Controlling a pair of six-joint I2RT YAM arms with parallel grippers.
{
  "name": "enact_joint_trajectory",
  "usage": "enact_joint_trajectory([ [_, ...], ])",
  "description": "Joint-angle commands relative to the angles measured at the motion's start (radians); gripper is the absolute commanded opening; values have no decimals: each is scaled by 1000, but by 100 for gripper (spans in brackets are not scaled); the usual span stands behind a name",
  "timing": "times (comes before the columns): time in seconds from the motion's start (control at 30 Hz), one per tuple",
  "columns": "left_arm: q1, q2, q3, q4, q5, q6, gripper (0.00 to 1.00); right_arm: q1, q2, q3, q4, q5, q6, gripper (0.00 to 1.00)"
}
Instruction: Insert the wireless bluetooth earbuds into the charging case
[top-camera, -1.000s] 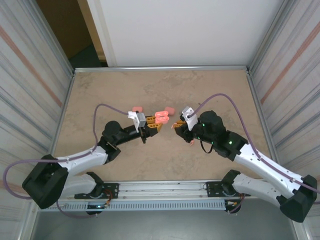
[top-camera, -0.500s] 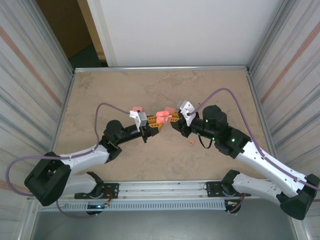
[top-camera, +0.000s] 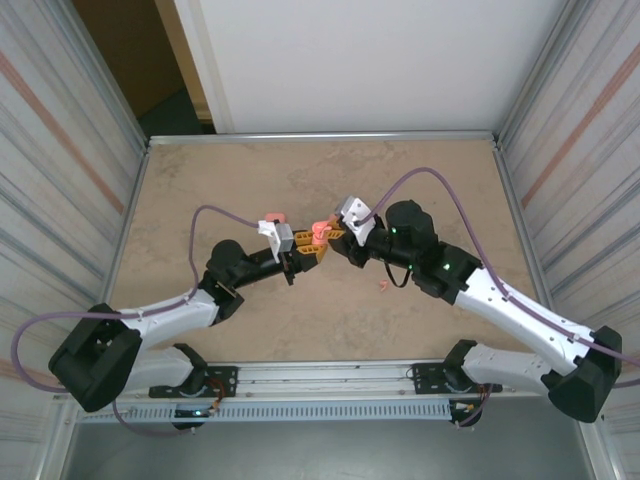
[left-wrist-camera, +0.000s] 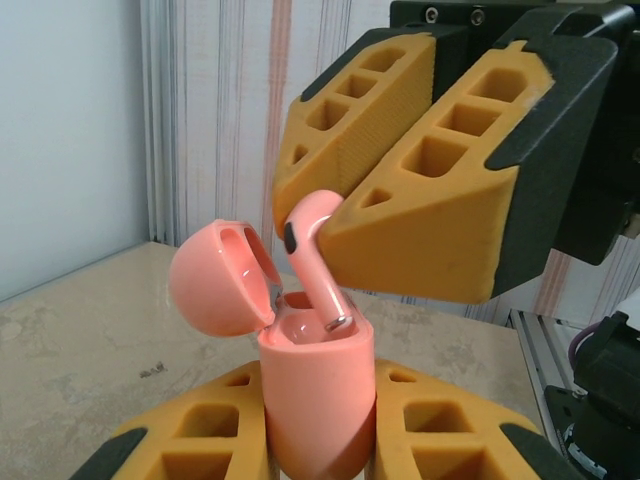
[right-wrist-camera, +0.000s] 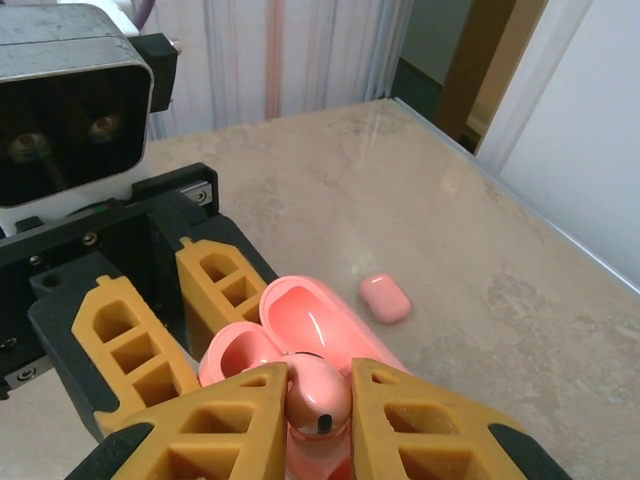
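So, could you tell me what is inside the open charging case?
An earbud, held by the right gripper, has its stem tip in the charging case; the wells' depths are hidden.

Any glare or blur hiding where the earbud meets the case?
Left wrist view: sharp, evenly lit; the earbud stem tip at the open charging case reads clearly, small glint on it. Right wrist view: glossy highlight inside the lid, sheen on the table by the wall. Top external view: no glare, contact too small to judge.
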Motion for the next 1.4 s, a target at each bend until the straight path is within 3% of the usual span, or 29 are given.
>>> enact_joint_trajectory([
  [0.0,-3,-1,29,40,19,-2,0,14,11,48,17,-5,-31,20],
  [0.5,-3,-8,25,35,16,1,0,18,46,61,-5,-13,-46,20],
  [0.97,-3,-18,19,31,14,8,0,16,55,90,-115,-112,-56,25],
  [1.37,-3,-29,14,26,11,10,0,-8,33,152,-129,-108,13,53],
])
